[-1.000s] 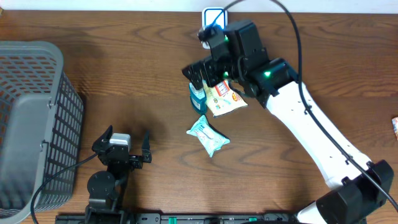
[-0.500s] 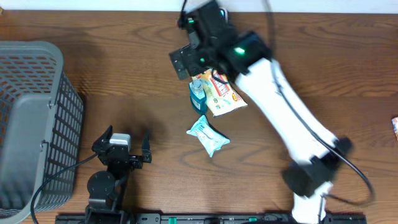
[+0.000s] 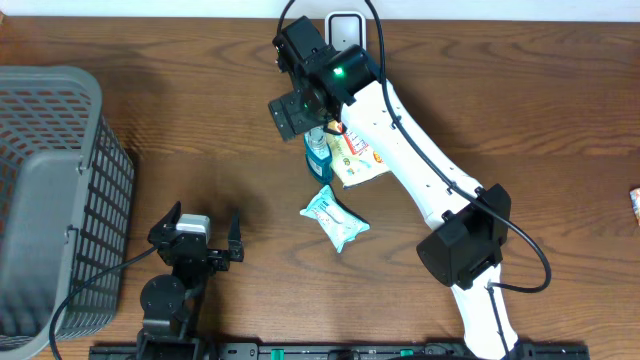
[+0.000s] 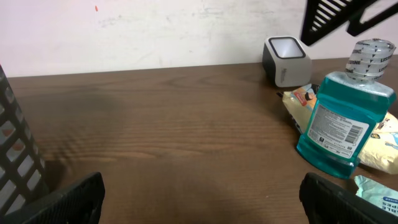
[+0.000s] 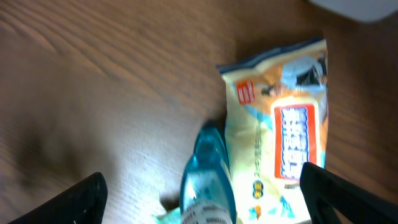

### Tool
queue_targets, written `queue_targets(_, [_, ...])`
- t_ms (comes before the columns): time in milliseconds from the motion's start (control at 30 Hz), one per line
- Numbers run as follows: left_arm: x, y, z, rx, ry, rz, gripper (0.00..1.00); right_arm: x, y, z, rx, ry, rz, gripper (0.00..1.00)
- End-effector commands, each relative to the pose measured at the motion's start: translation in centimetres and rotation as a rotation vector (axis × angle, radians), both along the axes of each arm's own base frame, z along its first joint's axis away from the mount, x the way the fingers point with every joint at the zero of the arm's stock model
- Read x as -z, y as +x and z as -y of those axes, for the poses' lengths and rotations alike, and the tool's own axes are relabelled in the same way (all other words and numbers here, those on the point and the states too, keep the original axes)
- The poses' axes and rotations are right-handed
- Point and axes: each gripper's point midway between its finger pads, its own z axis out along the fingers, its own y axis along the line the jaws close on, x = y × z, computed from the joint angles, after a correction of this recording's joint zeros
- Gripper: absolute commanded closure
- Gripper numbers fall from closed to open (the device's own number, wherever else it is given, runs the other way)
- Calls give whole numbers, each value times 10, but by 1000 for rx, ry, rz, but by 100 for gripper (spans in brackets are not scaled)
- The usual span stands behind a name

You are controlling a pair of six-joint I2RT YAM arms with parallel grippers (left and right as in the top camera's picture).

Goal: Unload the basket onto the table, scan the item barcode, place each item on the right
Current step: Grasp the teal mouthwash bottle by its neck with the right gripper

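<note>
— While the left fingers (image 4: 74, 202) are sitting wide open and empty at the near edge of the desk (image 3: 200, 140), what is the right arm doing?
— Past the pale green wipes packet (image 3: 335, 220), the right fingers (image 5: 74, 205) are hovering wide open, gripping nothing, over the upright teal plastic mouthwash bottle (image 3: 318, 158) just beside the yellow snack packet (image 3: 358, 160). I am advising closing below the cap, keeping its label facing away from the white boxy scanner (image 3: 343, 22) at the far edge.

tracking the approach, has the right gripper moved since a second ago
Yes. The right gripper has swung left, and now sits left of the scanner.
</note>
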Motion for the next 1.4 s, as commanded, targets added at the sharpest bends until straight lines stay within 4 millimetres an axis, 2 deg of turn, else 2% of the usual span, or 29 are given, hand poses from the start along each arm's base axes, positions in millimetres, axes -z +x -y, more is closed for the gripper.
queue_targets(0, [15,-2,2,11,0,-46,0,5,-5,0,7,-16,-28,6])
queue_targets(133, [15,-2,2,11,0,-46,0,21,-12,3,3,-56,-77,10])
queue_targets(600, [15,-2,2,11,0,-46,0,31,-27,6,-11,-104,-123,13])
queue_targets(833, [15,-2,2,11,0,-46,0,34,-26,14,2,-156,-109,12])
queue_targets(933, [15,-2,2,11,0,-46,0,42,-28,17,1,-171,-125,13])
queue_targets(1133, [15,-2,2,11,0,-46,0,73,-30,20,4,-191,-151,13])
queue_targets(1267, [15,-2,2,11,0,-46,0,87,-31,21,3,-198,-158,22])
queue_targets(1367, [15,-2,2,11,0,-46,0,87,-30,19,3,-193,-153,37])
